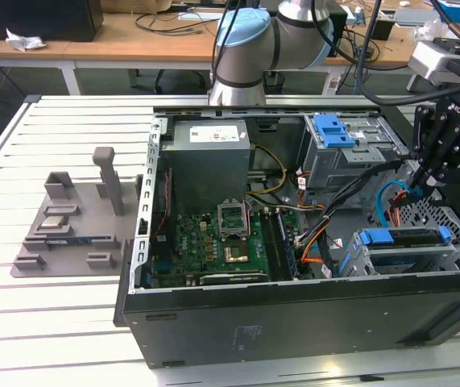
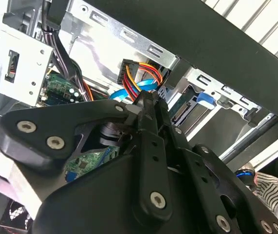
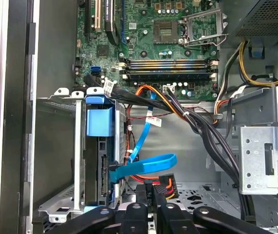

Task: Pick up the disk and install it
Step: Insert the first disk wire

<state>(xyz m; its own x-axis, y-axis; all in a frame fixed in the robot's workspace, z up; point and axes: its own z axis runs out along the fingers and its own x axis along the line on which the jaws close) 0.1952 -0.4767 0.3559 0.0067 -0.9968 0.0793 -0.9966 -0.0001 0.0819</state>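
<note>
The disk (image 1: 404,239) sits in the lower drive cage at the exterior view's right, its blue carrier bracket facing up. In the first wrist view the disk (image 3: 99,168) stands edge-on in that cage under its blue bracket, with a blue data cable (image 3: 146,163) running to its connector end. My gripper (image 1: 421,182) hangs just behind the cage, inside the case. In the first wrist view the gripper (image 3: 150,208) is shut on the black plug of a power cable (image 3: 162,185) with red, orange and yellow wires. The second wrist view shows the gripper (image 2: 146,97) beside the same wires.
The open computer case (image 1: 294,310) lies on a slatted white table. Inside are the motherboard (image 1: 221,242), a grey power supply (image 1: 209,157), a blue-handled upper drive bay (image 1: 342,141) and thick black cable bundles (image 3: 197,122). A grey fixture plate (image 1: 72,222) rests at the exterior view's left.
</note>
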